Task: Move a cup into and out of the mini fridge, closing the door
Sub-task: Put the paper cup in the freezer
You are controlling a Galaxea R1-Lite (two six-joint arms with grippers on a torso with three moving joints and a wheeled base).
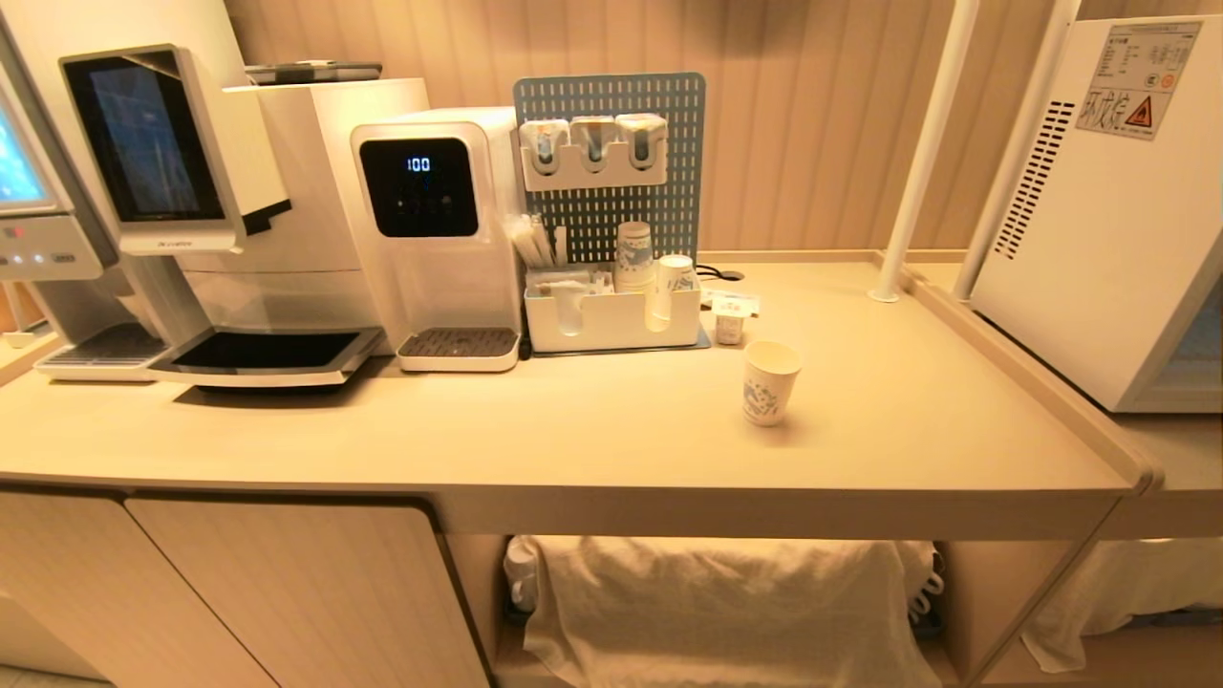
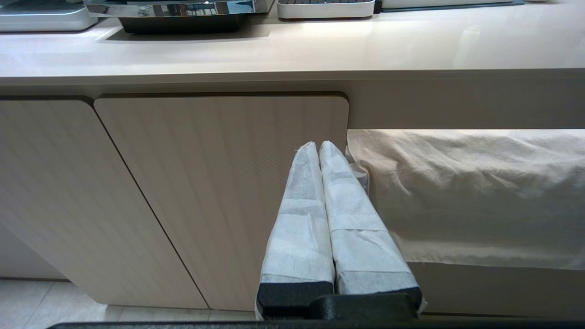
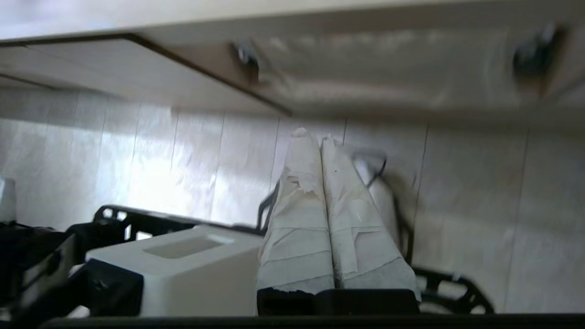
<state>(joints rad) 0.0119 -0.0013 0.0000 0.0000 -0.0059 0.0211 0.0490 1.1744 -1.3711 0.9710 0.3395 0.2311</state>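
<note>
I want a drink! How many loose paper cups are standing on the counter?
1. The cup stands alone on the counter, in front of the organiser. More cups sit stacked inside it.

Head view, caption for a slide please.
Small white paper cup stands alone on beige counter beside boxy white mini fridge.

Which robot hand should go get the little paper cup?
Probably the right hand: the cup stands right of the counter's middle, nearer the mini fridge. Both hands are shut and below the counter; the left hand faces a cupboard door.
</note>
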